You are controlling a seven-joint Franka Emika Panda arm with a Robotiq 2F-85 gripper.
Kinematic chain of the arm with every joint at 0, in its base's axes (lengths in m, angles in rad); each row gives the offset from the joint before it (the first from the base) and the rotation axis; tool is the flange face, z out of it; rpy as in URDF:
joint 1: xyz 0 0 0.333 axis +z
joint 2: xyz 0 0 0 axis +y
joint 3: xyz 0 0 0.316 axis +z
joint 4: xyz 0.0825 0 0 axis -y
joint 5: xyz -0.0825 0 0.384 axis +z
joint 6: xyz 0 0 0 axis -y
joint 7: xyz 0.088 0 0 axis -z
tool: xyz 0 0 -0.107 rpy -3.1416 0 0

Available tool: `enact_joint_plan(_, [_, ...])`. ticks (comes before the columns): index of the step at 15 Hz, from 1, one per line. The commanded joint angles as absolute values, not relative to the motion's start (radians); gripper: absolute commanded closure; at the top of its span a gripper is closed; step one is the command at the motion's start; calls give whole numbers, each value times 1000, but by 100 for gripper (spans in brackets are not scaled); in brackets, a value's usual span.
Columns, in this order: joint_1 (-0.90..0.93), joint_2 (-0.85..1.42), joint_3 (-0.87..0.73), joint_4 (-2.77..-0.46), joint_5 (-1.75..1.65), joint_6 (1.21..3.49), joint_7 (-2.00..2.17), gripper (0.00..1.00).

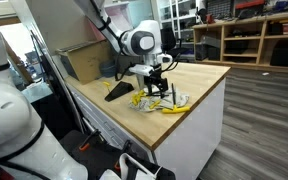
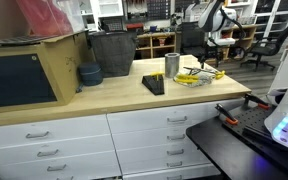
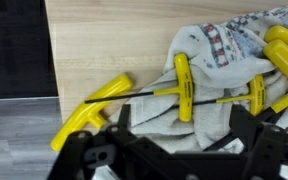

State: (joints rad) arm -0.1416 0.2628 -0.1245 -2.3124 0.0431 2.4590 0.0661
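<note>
T-handle tools [image 3: 183,85] lie on a cloth [image 3: 224,50] near the edge of the countertop [image 3: 104,40], a cup [image 2: 172,65] beside them.

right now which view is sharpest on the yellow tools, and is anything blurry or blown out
Wrist view: the yellow T-handle tools and cloth are evenly lit and fairly sharp, the gripper a dark, soft mass at the bottom edge. In an exterior view a white rounded object looms out of focus in front; in both exterior views the tools are small and soft.
</note>
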Motion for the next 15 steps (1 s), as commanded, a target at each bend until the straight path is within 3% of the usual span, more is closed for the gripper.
enact_joint_plan(1, [-111,320,-116,-2257,17,2479,73,0])
enact_joint_plan(13, [-110,456,-127,-2161,1,2445,64,0])
enact_joint_plan(14, [-114,459,-123,-2163,8,2444,60,3])
enact_joint_plan(15, [-114,462,-123,-2165,10,2440,62,26])
